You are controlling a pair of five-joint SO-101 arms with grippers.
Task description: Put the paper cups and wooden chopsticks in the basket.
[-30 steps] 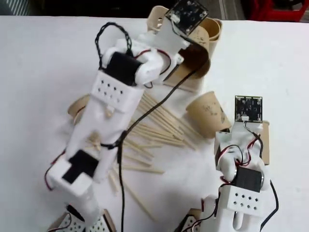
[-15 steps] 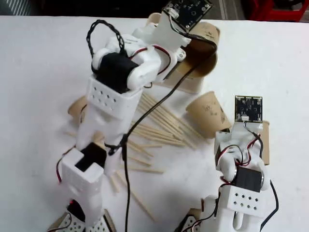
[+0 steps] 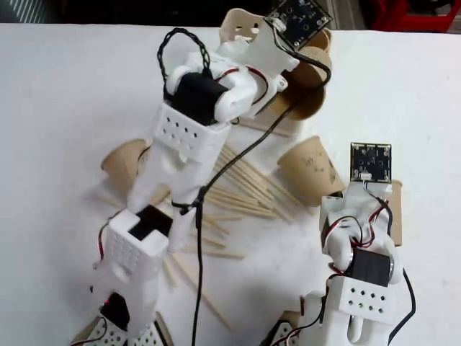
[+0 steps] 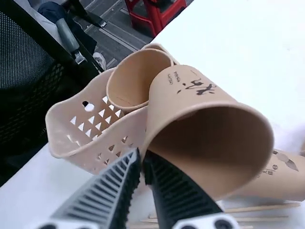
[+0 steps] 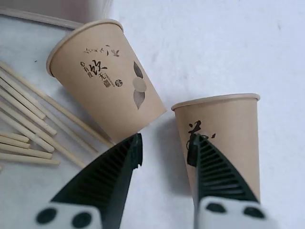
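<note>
Seen from above, a white table [image 3: 57,86] has its far edge at 12 o'clock, and a perforated tan basket [image 3: 238,25] stands close to that edge. Broad white tabletop lies at 10 o'clock and again at 2 o'clock.

The left arm stretches from 7 o'clock up to the basket. Its wrist view shows the left gripper [image 4: 141,160] with its fingers clenched on the rim of a held cup [image 4: 209,129], squeezing the rim out of round. The cup lies tilted at the basket's rim, mouth toward the camera. That view also shows a nested cup [image 4: 138,81] standing inside the basket. Past the table edge it shows floor, a black mesh chair [image 4: 28,81] and red stool legs [image 4: 152,12].

Wooden chopsticks [image 3: 238,191] lie scattered at the table's centre, with a lone cup [image 3: 122,160] on its side at their 9 o'clock.

The right arm sits at 5 o'clock. Its wrist view shows the right gripper [image 5: 164,145] with fingers spread and grasping nothing. It is low over the gap between a leaf-printed cup [image 5: 105,81] and a second cup [image 5: 224,133], both lying on the table.
</note>
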